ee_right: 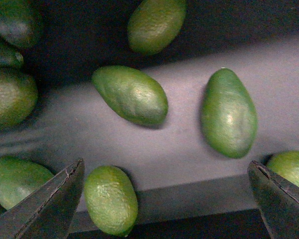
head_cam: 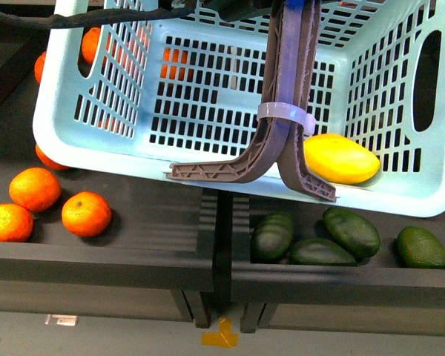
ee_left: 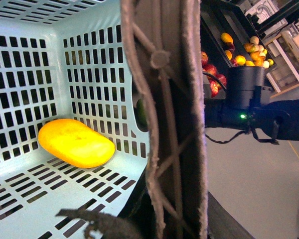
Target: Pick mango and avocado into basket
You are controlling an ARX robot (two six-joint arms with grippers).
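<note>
While the mango [head_cam: 340, 158] lies inside the basket [head_cam: 81, 133], the right fingers [ee_right: 45, 206] hang spread above avocados [ee_right: 131, 95]; how the left fingers [ee_left: 99, 224] stand, I cannot tell.

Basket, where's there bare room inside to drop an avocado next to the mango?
Free: the lattice floor left of the handles, out to the left wall of the basket, holds nothing. Crowded: the near right corner, where the mango lies against the wall with the handles hanging close beside it.

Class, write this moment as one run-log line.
mango: in basket | avocados: outside basket | right gripper: open over avocados
</note>
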